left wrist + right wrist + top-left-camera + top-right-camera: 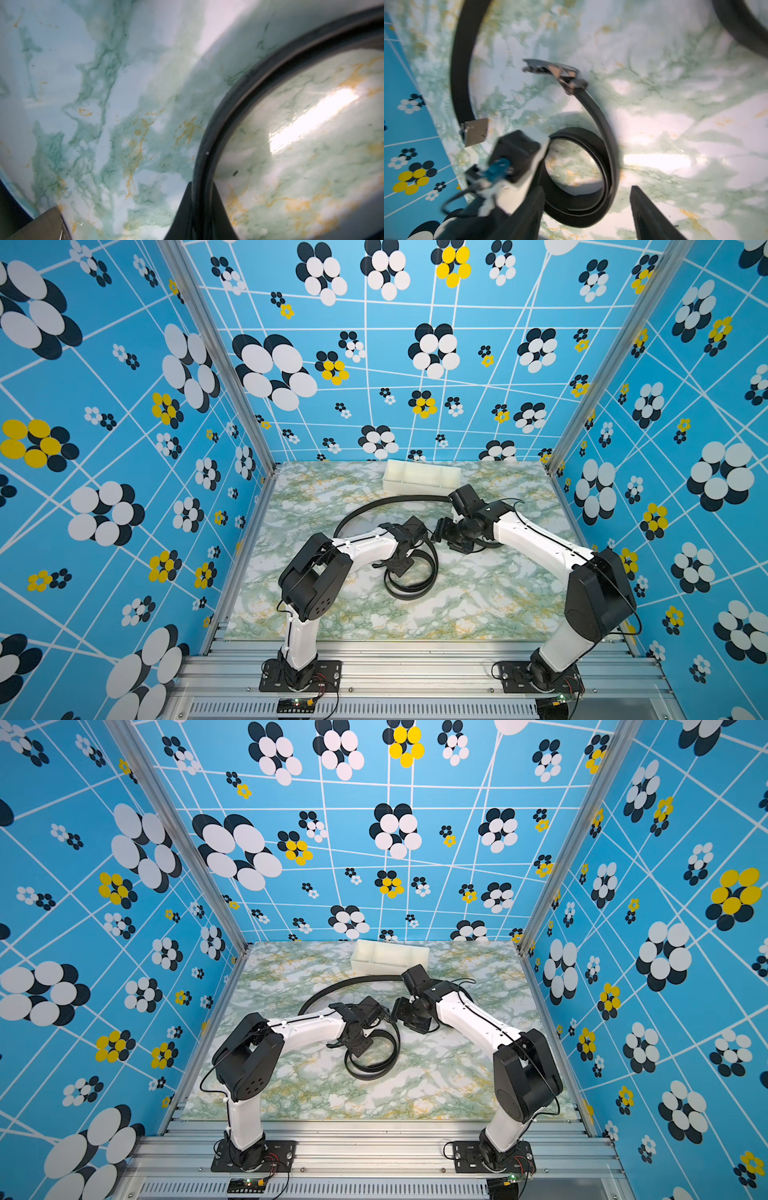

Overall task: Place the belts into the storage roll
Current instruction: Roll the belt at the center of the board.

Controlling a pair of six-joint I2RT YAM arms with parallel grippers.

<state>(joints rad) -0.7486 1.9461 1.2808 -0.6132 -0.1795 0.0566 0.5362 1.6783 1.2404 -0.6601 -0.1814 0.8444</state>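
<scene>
In both top views the left arm's wrist (pixel 405 543) covers part of the coiled belt (pixel 409 594) and all of the left hand (pixel 201 187). The long belt (pixel 386 500), arcing beyond the coiled belt, vanishes at both ends behind the arms. The left wrist view shows the coiled belt blurred and cut by the edges, and the hand's fingers (pixel 180 218) cropped. The right wrist view is smeared. The right hand (pixel 585 188) is cropped there, and a strap (pixel 741 22) past the coiled belt leaves the corner.

Green-white marble tabletop (pixel 490 605); off-white storage roll (pixel 419 480) w/ dividers at far edge; one belt (pixel 399 498) arcs just in front; 2nd belt (pixel 409 594) loosely coiled mid-table.
</scene>
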